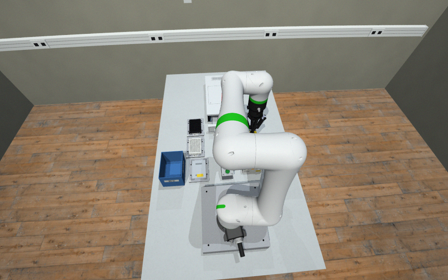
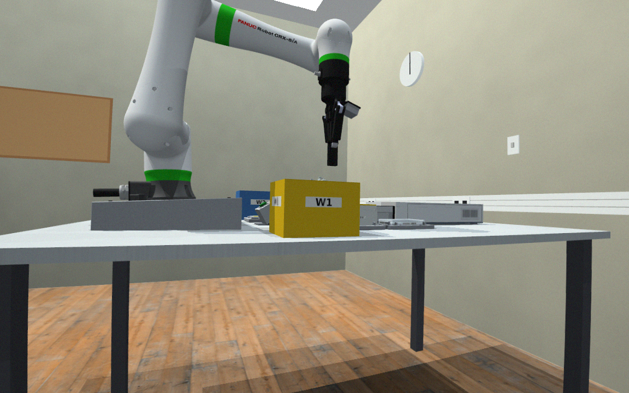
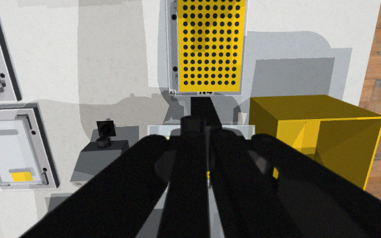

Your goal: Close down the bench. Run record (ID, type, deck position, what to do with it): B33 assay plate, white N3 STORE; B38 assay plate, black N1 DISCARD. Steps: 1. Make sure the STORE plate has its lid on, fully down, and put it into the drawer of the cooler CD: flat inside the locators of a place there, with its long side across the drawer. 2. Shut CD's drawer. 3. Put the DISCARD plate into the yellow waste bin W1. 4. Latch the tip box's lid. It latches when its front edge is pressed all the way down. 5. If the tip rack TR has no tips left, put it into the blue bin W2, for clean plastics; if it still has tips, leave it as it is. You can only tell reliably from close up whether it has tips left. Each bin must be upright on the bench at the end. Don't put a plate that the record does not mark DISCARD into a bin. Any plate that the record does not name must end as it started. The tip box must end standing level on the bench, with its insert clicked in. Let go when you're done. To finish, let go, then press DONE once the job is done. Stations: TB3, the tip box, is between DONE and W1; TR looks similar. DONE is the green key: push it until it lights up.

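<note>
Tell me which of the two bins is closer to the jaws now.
The yellow bin W1: the shut gripper hangs off to one side of it, while the blue bin stands across the bench.

- White assay plate (image 1: 195,145) lies flat and unlidded in its nest
- Black assay plate (image 1: 195,126) lies flat in the nest just behind it
- Yellow bin W1 (image 2: 314,207) stands upright
- Blue bin (image 1: 172,168) stands upright
- Yellow tip rack (image 3: 211,46) shows dark holes

A white desk (image 2: 404,237) on dark legs stands on a plank wood floor (image 2: 258,332) between olive-grey walls bearing a cork board (image 2: 50,124) at left, a round clock (image 2: 411,69), and a white socket rail (image 1: 201,34) far back.
</note>
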